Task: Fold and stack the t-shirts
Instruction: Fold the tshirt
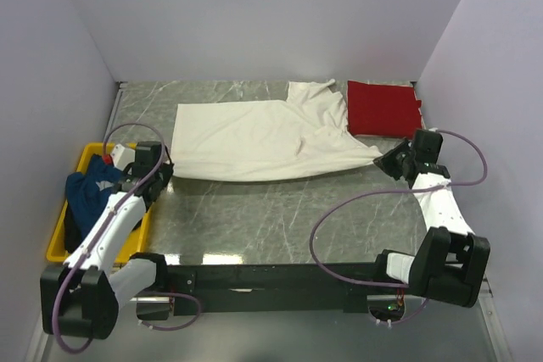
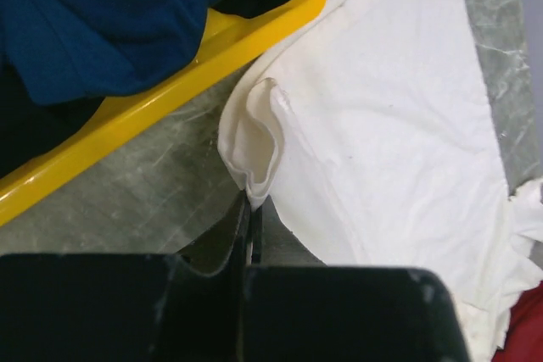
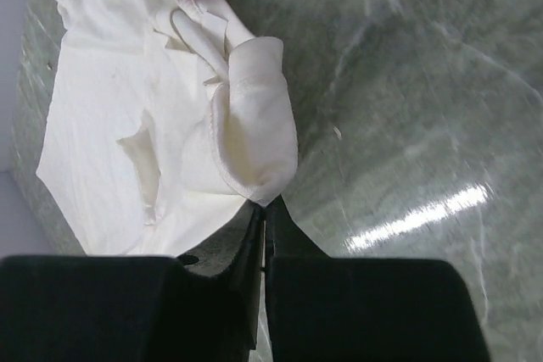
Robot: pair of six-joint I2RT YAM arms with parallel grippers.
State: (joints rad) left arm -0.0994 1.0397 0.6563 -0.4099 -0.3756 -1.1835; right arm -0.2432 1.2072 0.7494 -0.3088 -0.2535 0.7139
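- Left arm: white shell links set between chunky black joint housings.
- Right arm: the same white links and black housings.
- Purple cable: a thin one loops loose alongside each arm.
- Left gripper: slim black fingers on a broad matte black body, flecked with pale scuffs.
- Right gripper: matching black fingers and blocky black body.
- Black rail: joins the two bases.
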